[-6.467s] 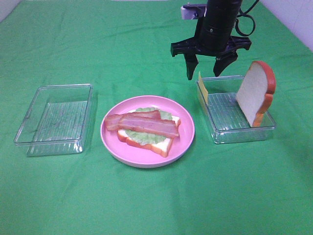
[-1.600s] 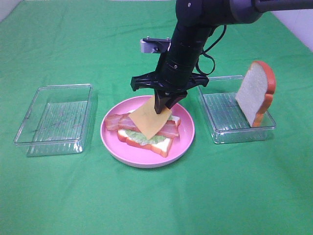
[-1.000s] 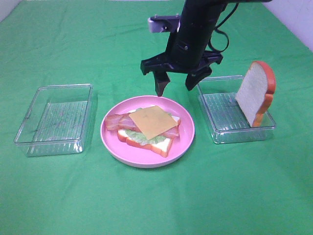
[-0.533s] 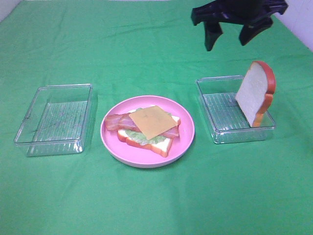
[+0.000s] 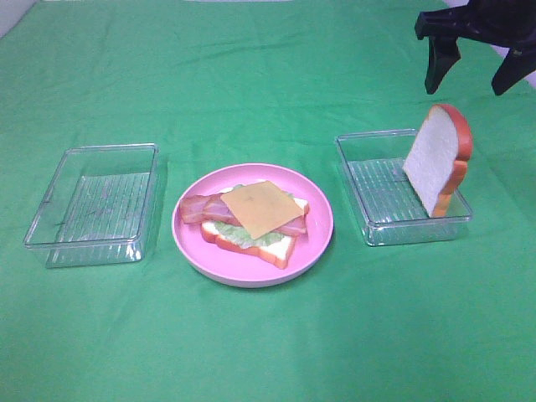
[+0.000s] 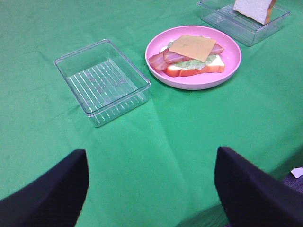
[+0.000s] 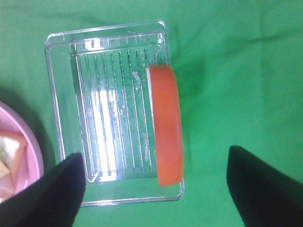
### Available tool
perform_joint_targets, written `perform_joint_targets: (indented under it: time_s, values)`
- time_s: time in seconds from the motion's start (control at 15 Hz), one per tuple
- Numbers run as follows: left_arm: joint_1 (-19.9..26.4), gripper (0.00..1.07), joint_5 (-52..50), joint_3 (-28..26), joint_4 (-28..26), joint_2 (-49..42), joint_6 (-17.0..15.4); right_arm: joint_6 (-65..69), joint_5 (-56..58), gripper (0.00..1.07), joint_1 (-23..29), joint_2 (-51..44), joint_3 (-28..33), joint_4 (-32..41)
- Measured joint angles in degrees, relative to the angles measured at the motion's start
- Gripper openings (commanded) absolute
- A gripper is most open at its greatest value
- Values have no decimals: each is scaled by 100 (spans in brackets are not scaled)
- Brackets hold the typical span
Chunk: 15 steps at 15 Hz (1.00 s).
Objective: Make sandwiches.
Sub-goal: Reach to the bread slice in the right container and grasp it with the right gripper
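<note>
The open-faced sandwich point(image 5: 255, 219) lies on the pink plate point(image 5: 318, 239): a bread slice, lettuce and bacon strips, with a yellow cheese square point(image 5: 261, 208) on top. A second bread slice point(image 5: 437, 159) stands on edge against the right end of the right-hand clear tray point(image 5: 377, 188). My right gripper point(image 5: 473, 77) hangs open high above that slice, holding nothing. The right wrist view looks straight down on the slice's orange crust point(image 7: 166, 125) between the open fingers point(image 7: 45, 194). My left gripper point(image 6: 151, 198) is open and empty, high near the table's front, well short of the sandwich point(image 6: 194, 52).
An empty clear tray point(image 5: 96, 201) sits left of the plate, and shows in the left wrist view as the empty tray point(image 6: 102, 80). Green cloth covers the whole table. The table's edge shows at the lower right of the left wrist view.
My right gripper let go of the cheese onto the bacon, rose, and swung right to above the standing bread slice. The left gripper has not moved.
</note>
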Motion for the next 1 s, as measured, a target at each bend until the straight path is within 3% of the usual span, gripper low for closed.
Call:
perform_joint_targets:
  time_s: [0.6, 0.73, 0.8, 1.0]
  values:
    - [0, 71, 0, 0, 0, 0, 0, -195, -6, 74, -46, 917, 0, -103]
    - [0, 71, 0, 0, 0, 0, 0, -195, -29, 48, -46, 1037, 0, -115]
    - [0, 71, 0, 0, 0, 0, 0, -195, -29, 43, -46, 1037, 0, -143]
    - [0, 71, 0, 0, 0, 0, -6, -80, -29, 8, -46, 1037, 0, -246]
